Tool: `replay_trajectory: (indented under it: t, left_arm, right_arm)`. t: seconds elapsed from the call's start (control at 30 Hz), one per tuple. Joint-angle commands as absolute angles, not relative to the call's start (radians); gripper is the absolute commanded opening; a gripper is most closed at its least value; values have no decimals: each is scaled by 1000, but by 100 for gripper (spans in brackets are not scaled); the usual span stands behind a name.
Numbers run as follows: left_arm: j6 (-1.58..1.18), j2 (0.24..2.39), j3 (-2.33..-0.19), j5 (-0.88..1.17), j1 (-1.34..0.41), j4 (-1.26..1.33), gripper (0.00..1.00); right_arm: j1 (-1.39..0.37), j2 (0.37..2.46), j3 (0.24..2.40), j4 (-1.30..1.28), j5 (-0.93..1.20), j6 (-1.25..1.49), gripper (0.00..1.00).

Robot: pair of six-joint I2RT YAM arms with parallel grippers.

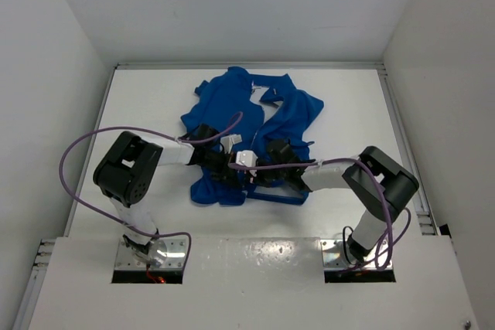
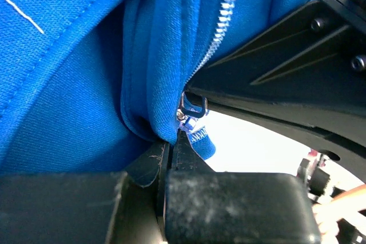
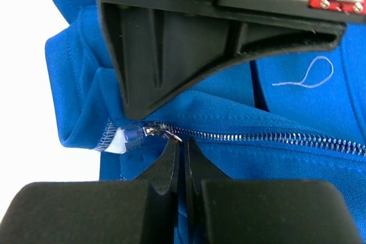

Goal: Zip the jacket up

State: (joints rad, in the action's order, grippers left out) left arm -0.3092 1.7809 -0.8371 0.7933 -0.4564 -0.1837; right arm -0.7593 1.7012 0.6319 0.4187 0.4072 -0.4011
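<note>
Arms fold inward, meeting over the jacket [image 1: 247, 110] at table [image 1: 348, 98] centre. Left fingers [image 2: 229, 204] pinch its hem at 6 o'clock. Right fingers [image 3: 86, 210] are clenched at the zipper slider [image 3: 150, 132]. White table shows toward 3 and 9 o'clock.

white counter [image 1: 147, 106] boxed in by plain white panels: back wall [image 1: 232, 5], left wall [image 1: 39, 75], right wall [image 1: 452, 52]. bright, even light, soft shadows.

It's a lab (white walls [image 1: 46, 52], white table [image 1: 147, 106]).
</note>
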Motion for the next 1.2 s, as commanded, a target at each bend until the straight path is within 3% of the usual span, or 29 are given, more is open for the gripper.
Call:
replay_trajectory:
  t: [0.0, 0.7, 1.17]
  left_arm:
    - [-313, 1752, -793, 808, -480, -252, 0]
    - [-324, 1600, -686, 798, -509, -190, 0]
    - [-215, 1390, -618, 747, -563, -181, 0]
  right_arm:
    - [-703, 1720, 684, 508, 206, -402, 0]
    - [-588, 1643, 707, 477, 123, -293, 0]
    - [-401, 1620, 899, 290, 173, -253, 0]
